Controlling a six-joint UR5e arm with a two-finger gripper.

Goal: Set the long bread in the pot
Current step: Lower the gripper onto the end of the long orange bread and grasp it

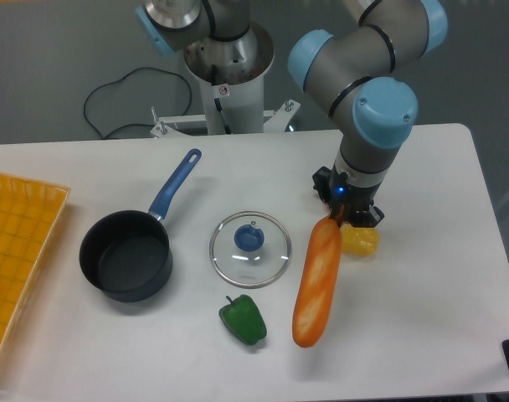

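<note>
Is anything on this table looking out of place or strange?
Little stands out. The round glass lid with a blue knob lies on the table beside the empty dark saucepan with a blue handle, not on it. The claw is at one end of the long orange loaf.

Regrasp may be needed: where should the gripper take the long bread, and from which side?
Probably at the paler middle of the long bread, from straight above, jaws across its narrow width. It lies near-lengthwise toward the camera; the gripper sits at its far end, beside the yellow pepper.
</note>
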